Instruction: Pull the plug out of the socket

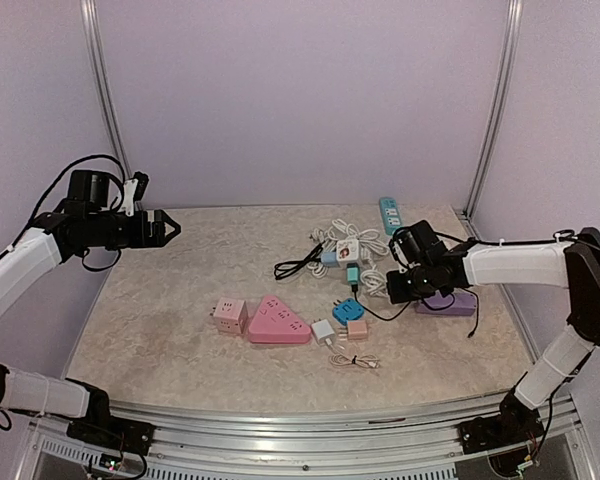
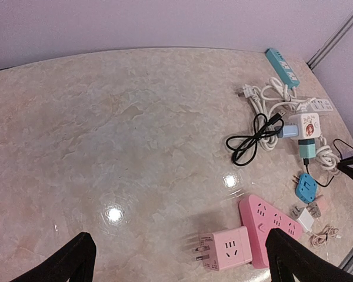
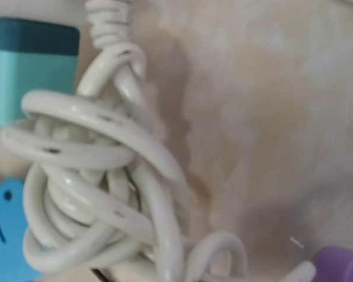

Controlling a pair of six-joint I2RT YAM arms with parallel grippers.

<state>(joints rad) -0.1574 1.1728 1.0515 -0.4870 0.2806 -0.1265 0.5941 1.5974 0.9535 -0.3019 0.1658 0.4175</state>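
One teal plug (image 1: 350,274), long axis near-far, touching white cube socket (image 1: 347,251)

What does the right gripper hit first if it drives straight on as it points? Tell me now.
Most likely the coiled white cable, which fills the wrist view just ahead of the right gripper; the table lies behind it. Depth is unclear, so contact may be near.

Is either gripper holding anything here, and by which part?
Left gripper: open, empty. Right gripper: shut beside the white cable coil; any hold cannot be told.
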